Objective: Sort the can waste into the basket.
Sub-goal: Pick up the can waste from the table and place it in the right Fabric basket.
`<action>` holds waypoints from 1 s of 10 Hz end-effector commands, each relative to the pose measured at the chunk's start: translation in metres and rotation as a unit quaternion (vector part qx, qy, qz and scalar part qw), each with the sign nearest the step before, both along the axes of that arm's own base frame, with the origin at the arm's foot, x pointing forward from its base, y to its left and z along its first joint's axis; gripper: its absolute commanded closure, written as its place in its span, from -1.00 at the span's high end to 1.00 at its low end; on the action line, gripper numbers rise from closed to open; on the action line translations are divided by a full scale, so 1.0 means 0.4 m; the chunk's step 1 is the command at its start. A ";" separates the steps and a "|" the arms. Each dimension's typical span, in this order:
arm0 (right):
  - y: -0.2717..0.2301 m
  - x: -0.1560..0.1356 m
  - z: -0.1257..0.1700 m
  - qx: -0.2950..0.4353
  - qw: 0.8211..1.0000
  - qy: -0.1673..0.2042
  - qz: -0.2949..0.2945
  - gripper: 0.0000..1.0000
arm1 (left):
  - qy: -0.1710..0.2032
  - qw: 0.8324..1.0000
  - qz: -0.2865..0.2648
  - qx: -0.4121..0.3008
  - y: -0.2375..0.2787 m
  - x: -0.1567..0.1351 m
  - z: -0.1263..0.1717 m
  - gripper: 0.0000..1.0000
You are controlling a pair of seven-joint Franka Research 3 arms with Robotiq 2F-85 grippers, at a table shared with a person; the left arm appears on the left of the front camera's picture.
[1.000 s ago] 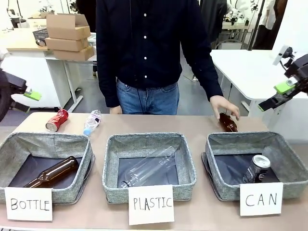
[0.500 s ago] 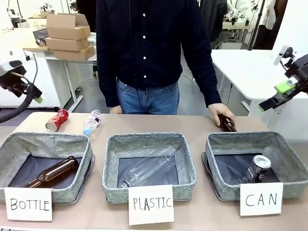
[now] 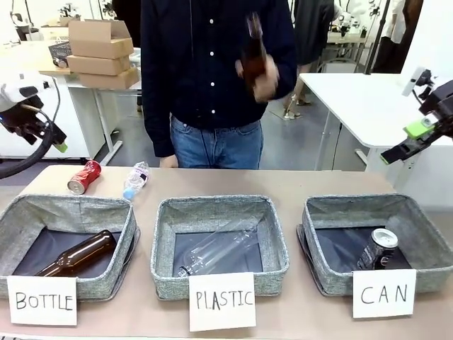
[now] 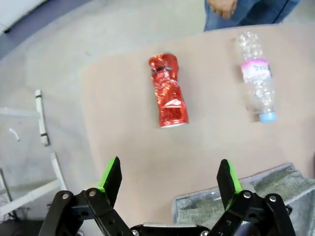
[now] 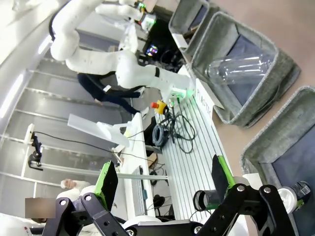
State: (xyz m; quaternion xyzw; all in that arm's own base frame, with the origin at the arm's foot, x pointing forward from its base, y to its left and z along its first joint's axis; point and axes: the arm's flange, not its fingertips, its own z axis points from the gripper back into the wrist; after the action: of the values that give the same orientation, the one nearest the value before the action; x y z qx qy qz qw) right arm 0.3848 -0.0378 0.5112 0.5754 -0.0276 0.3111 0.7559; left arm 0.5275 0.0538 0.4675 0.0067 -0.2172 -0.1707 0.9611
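Left wrist view is the useful one here: the left hand [image 4: 170,167] is spread wide with nothing between its green pads, looking down at the far-left corner of the counter [image 4: 123,147]. The red can [image 4: 168,97] lies on its side out ahead of the fingers, pretty much lined up with the gap between them, but well apart and not touching anything. It's crumpled, fwiw. A clear plastic bottle [image 4: 257,76] with a pink label lies beside it, off to one side, also on the bare counter.

From the front, that left hand hangs in the air up and to the left of the red can, past the counter's left edge.

The black can [image 3: 379,248] is inside the CAN basket [image 3: 425,237] on the robot's right, leaning with its silver top up, just behind the white card [image 3: 383,292].

The right hand [image 3: 414,138] is way off to the right, higher than the CAN basket and out past the counter's edge. Its own wrist view shows the fingers spread and empty too.

Across the counter, the person's hand [image 3: 263,81] holds a brown bottle [image 3: 253,53] up at chest height.
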 end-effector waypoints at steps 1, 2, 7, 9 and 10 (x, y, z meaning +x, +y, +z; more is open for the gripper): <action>-0.002 0.000 -0.001 -0.002 1.000 -0.015 0.002 1.00 | 0.078 0.996 -0.022 -0.028 0.003 0.114 -0.048 1.00; -0.002 0.000 -0.001 -0.002 1.000 -0.015 0.002 1.00 | 0.100 0.994 -0.009 -0.042 0.005 0.169 -0.080 1.00; -0.002 0.000 -0.001 -0.002 1.000 -0.015 0.002 1.00 | 0.205 0.974 0.015 -0.093 0.008 0.336 -0.289 1.00; -0.002 0.000 -0.001 -0.002 1.000 -0.015 0.002 1.00 | 0.191 0.977 0.016 -0.088 -0.002 0.369 -0.340 1.00; -0.002 0.000 -0.001 -0.002 1.000 -0.015 0.002 1.00 | 0.179 0.981 0.022 -0.077 -0.008 0.379 -0.353 1.00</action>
State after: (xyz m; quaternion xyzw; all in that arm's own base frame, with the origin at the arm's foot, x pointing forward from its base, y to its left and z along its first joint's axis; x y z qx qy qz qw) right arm 0.3848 -0.0377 0.5109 0.5753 -0.0274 0.3110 0.7560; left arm 0.6718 0.0528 0.3215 -0.1088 -0.0391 -0.1426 0.9830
